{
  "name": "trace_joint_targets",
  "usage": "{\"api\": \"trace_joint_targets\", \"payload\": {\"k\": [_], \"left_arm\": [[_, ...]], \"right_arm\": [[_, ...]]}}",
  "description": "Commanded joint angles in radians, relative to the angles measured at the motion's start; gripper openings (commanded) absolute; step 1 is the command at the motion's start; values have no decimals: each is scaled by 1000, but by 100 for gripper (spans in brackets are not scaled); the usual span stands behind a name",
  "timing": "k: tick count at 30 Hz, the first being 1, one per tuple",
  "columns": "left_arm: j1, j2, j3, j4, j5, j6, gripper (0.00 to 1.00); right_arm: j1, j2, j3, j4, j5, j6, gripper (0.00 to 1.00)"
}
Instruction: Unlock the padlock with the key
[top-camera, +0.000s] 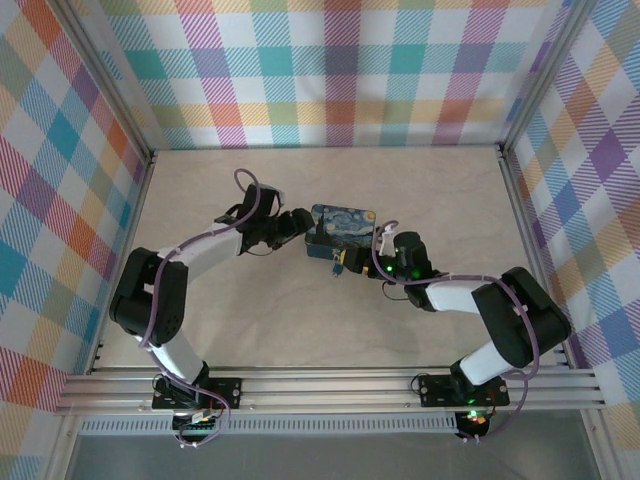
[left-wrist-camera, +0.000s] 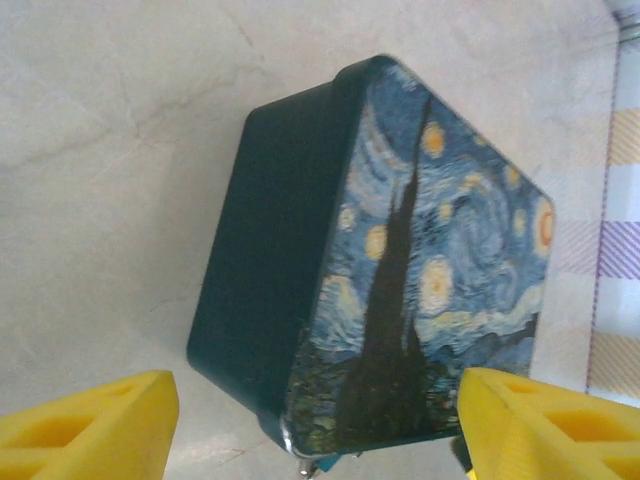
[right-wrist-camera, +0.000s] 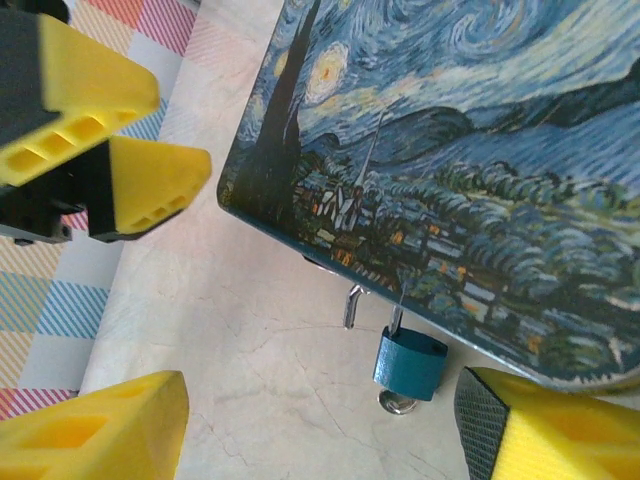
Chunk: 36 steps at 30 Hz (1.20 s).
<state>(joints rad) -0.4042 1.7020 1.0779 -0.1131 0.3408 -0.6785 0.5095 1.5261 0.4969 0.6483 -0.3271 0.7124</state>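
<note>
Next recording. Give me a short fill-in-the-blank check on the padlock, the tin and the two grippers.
1. The padlock has a ___ body.
2. The left gripper and the right gripper both have fingers coloured ___.
3. Both grippers' jaws stand ___, holding nothing.
4. In the top view the tin lies ___ the two grippers.

Missing words: blue; yellow; open; between.

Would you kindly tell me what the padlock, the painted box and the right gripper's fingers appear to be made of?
Padlock: body looks like blue-painted metal, smooth with a soft sheen; its shackle is bare silvery metal that glints. Tin box: probably printed sheet metal, glossy, with rounded edges. Right gripper fingers: yellow plastic, matte, with moulded or printed hollow cells.
</note>
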Motion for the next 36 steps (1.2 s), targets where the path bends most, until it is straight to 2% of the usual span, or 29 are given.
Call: {"api": "trace_joint_targets", "payload": {"k": [1, 12, 25, 36], "left_arm": [[10, 44, 22, -52, 18, 41, 71], [3, 79, -54, -53, 12, 27, 63], [-56, -38, -211, -36, -23, -41, 63], [-78, -90, -200, -78, -50, -38, 63]], "right_arm": [[-6, 17, 35, -41, -9, -44, 72], [-23, 32, 64, -78, -9, -94, 73], [-54, 76, 101, -38, -40, -148, 74], [-73, 130, 140, 12, -96, -148, 74]]}}
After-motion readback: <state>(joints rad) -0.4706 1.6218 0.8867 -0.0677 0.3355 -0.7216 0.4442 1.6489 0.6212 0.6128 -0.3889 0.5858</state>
